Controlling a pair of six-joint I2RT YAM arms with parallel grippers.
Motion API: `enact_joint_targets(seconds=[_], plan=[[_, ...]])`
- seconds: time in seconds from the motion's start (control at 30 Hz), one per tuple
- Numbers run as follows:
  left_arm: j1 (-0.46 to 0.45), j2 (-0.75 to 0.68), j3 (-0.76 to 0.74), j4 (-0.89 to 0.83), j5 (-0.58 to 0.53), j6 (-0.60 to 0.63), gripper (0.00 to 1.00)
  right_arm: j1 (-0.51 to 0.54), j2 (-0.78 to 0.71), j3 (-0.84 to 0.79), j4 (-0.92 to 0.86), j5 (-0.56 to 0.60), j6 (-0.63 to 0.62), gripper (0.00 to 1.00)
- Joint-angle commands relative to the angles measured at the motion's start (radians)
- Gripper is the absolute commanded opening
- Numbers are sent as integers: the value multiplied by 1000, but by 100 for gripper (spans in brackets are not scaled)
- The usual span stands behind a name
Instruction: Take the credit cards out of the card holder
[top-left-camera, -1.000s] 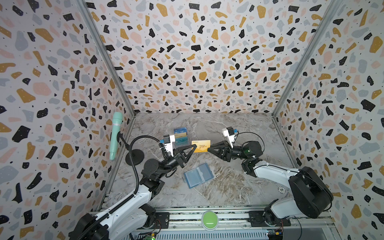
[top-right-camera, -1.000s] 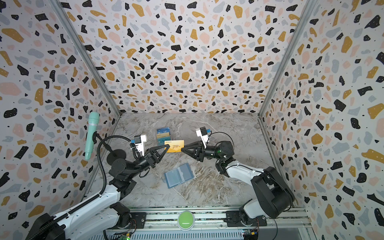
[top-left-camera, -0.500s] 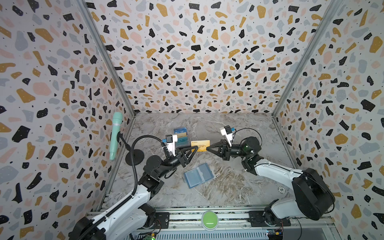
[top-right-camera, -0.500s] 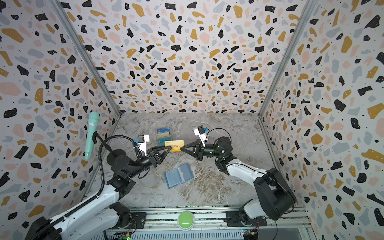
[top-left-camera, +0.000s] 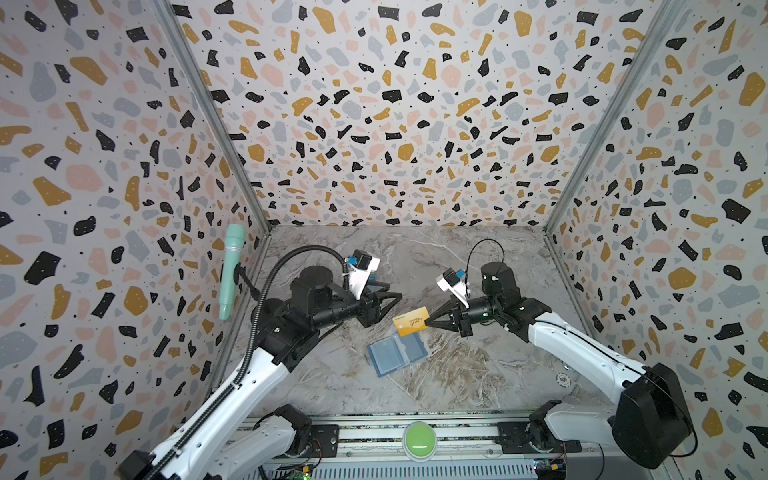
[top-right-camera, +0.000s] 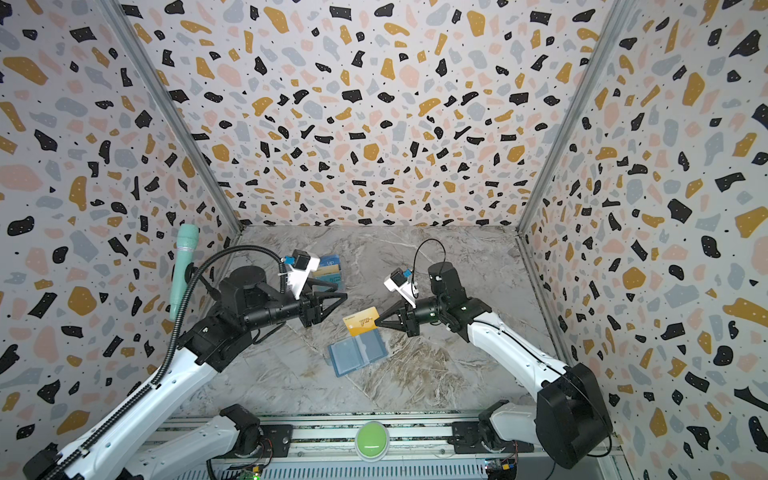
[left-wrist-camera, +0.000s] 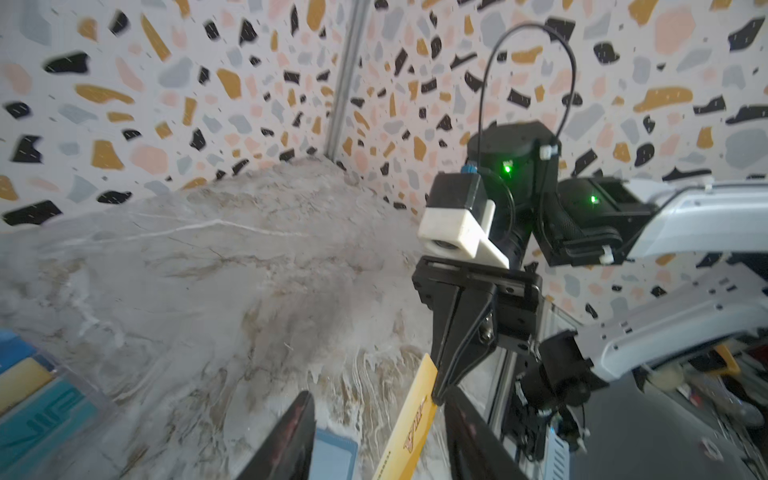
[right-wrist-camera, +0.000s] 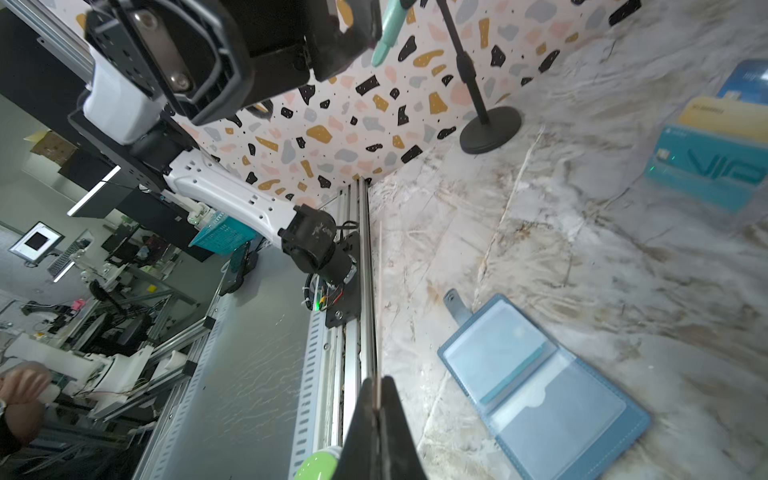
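Pinching the golden-yellow plastic card (top-left-camera: 410, 322) by one short edge, the right claw (top-left-camera: 428, 323) is closed tight on it and holds it clear of the marble-patterned table (top-left-camera: 436, 374). Just below this claw's tip, the slate-blue bifold card holder (top-left-camera: 397, 352) lies open and flat, with a teal card (right-wrist-camera: 515, 374) edge showing in one pocket. Facing it, the left claw (top-left-camera: 388, 309) stands half spread near the yellow card's free end, gripping nothing.
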Motion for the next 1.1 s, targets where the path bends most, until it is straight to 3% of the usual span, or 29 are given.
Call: enact_joint_targets(seconds=[0.0,0.17,0.37,0.63,0.9,1.07], plan=[[6,37,57,-218,107,179,51,10,-3,63,-142,-41,-117,0],[6,77,78,-323,134,294,47,15,8,89,-156,-46,-140,0],[6,107,53,-300,217,305,44,51,55,135,-221,-56,-211,0],[6,132,69,-334,313,346,28,80,95,167,-264,-51,-258,0],[6,129,31,-330,302,339,26,80,84,179,-248,-47,-254,0],[6,132,23,-314,252,325,30,82,89,182,-251,-53,-256,0]])
